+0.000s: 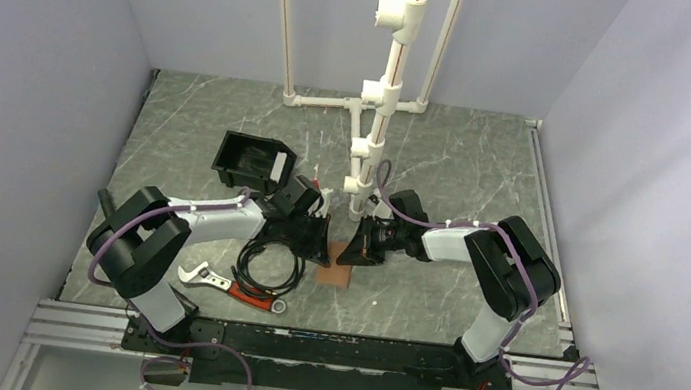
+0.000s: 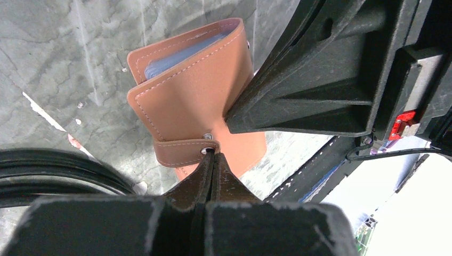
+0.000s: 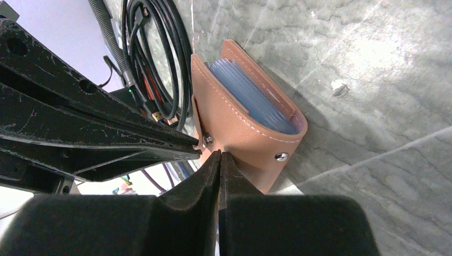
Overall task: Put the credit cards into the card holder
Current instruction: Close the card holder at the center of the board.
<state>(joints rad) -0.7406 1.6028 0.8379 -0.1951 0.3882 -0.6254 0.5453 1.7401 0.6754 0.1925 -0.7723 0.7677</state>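
Note:
The card holder [image 1: 338, 273] is a brown leather-like wallet, folded nearly shut and lying flat on the table between both grippers. Pale blue stacked sheets [image 3: 250, 96] show between its covers; I cannot tell cards from sleeves, and no loose credit card is in view. My left gripper [image 2: 211, 154] is shut on the wallet's snap strap [image 2: 178, 152]. My right gripper [image 3: 219, 153] is shut against the middle of the wallet's cover [image 3: 234, 125]. In the top view the left gripper [image 1: 320, 242] and the right gripper [image 1: 363, 248] meet over the wallet.
A black open-topped bin [image 1: 253, 163] stands behind the left arm. A coiled black cable [image 1: 269, 266] and a wrench with a red handle [image 1: 209, 280] lie left of the wallet. A white pipe frame [image 1: 378, 109] rises just behind the grippers.

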